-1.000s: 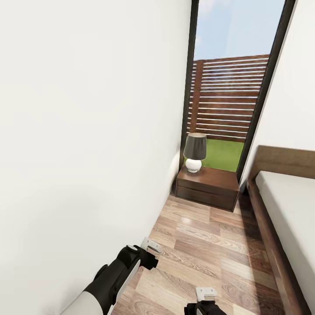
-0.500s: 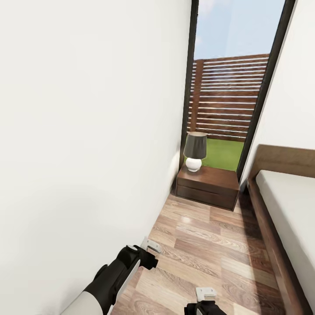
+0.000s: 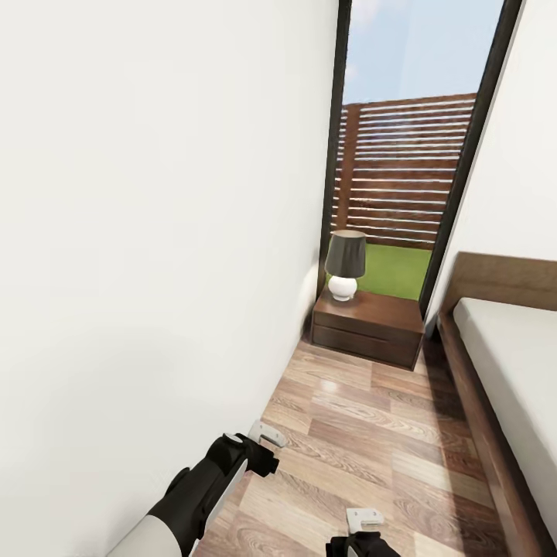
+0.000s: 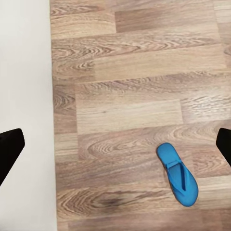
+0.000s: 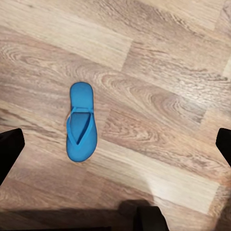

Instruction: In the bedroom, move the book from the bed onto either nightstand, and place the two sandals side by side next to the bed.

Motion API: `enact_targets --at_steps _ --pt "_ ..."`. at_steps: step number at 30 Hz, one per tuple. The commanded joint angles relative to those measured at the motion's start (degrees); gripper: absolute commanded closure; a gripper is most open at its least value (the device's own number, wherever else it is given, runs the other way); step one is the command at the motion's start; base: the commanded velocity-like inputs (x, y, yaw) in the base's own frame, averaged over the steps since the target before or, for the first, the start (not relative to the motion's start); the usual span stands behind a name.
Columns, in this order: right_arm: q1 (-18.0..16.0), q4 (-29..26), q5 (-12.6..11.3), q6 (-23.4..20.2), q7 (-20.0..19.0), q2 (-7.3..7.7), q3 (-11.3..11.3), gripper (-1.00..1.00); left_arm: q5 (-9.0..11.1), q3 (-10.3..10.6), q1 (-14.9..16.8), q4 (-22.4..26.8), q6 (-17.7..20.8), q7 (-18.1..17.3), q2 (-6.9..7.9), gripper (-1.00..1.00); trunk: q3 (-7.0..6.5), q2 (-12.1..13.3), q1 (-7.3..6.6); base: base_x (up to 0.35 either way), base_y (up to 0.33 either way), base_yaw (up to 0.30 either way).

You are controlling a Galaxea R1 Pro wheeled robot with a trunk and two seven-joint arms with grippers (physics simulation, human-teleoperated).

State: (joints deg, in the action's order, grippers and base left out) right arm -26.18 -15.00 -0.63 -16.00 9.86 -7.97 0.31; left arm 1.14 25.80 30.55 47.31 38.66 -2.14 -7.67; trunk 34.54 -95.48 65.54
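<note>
Both claws, left claw [image 3: 267, 435] and right claw [image 3: 363, 518], spread wide and empty; one sandal [image 5: 82, 121] lies loose on the floor; book unseen, so nothing looks done.

Daylight enters through the window [image 3: 410, 155], leaving the renders bright and sharp. Soft glare marks the floor [image 3: 348, 433]; a dark shadow runs beside the bed [image 3: 503, 371].

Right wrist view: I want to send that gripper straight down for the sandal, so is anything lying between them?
Nothing visible does. The blue sandal lies alone, strap up, on bare wood-plank floor, with open space between it and the open right gripper.
</note>
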Motion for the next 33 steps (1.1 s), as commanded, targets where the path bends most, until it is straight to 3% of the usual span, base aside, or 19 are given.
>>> enact_targets --at_steps 1,8,33 --pt "-0.01 -0.12 -0.07 -0.35 0.22 -0.02 0.04 -1.00 0.10 0.04 0.04 0.06 0.28 -0.06 0.02 -1.00 0.06 -0.03 0.00 0.000 0.000 0.000" --pt "-0.01 -0.11 -0.07 -0.34 0.21 -0.02 0.05 -1.00 0.10 0.05 0.02 0.06 0.32 -0.07 0.02 -1.00 0.06 -0.03 0.00 0.000 0.000 0.000" --pt "-0.01 -0.34 0.04 -0.35 0.25 0.01 0.00 -1.00 0.01 0.12 -0.02 0.06 0.36 -0.13 0.11 -1.00 4.55 -10.06 5.49 0.000 0.000 0.000"
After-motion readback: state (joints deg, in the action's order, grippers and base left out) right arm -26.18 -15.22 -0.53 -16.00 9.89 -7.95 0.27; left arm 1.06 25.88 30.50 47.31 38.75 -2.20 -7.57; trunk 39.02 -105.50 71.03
